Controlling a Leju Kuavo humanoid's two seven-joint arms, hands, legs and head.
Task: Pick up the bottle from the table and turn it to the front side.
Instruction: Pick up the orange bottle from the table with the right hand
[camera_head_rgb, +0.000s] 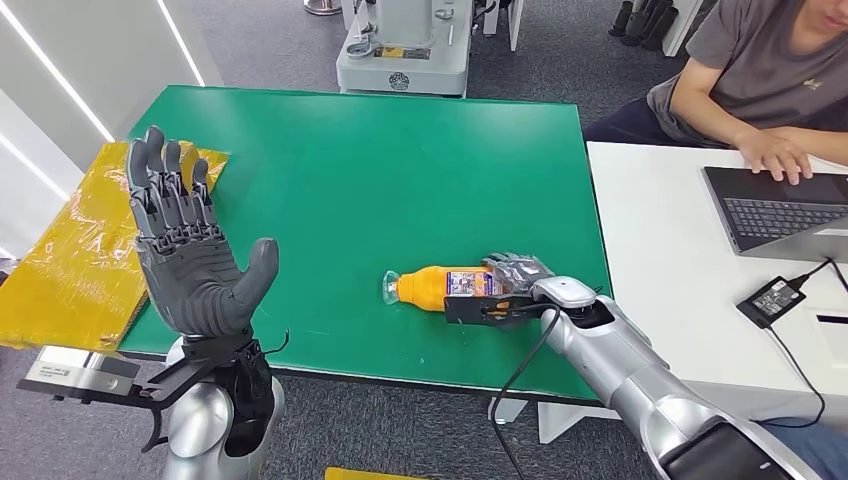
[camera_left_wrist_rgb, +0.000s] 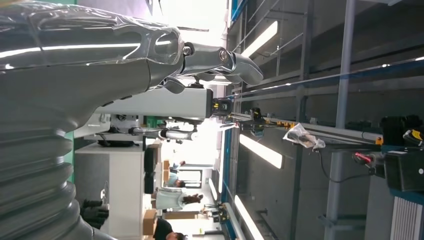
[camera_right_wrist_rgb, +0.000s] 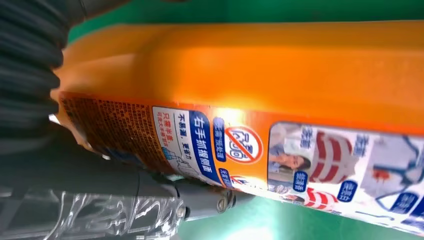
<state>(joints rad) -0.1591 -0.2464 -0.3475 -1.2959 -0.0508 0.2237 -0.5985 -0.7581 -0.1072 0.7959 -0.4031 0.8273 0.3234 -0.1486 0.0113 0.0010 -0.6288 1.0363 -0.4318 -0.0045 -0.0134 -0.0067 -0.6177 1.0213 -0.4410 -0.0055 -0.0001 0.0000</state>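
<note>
Green surface (camera_head_rgb: 400, 180) is carrying the orange bottle (camera_head_rgb: 445, 286), lying on its side near the front edge. Right hand (camera_head_rgb: 515, 280) is gripping its base; left hand (camera_head_rgb: 190, 250) is hovering raised, fingers spread, holding nothing.

The bottle (camera_head_rgb: 440, 287) is glossy orange plastic with a shiny printed label. The bench (camera_head_rgb: 400, 180) has a matt green top. The left robot hand (camera_head_rgb: 190, 250) is matt grey plastic. The yellow wrapping (camera_head_rgb: 80, 250) looks like crinkled glossy film.
</note>
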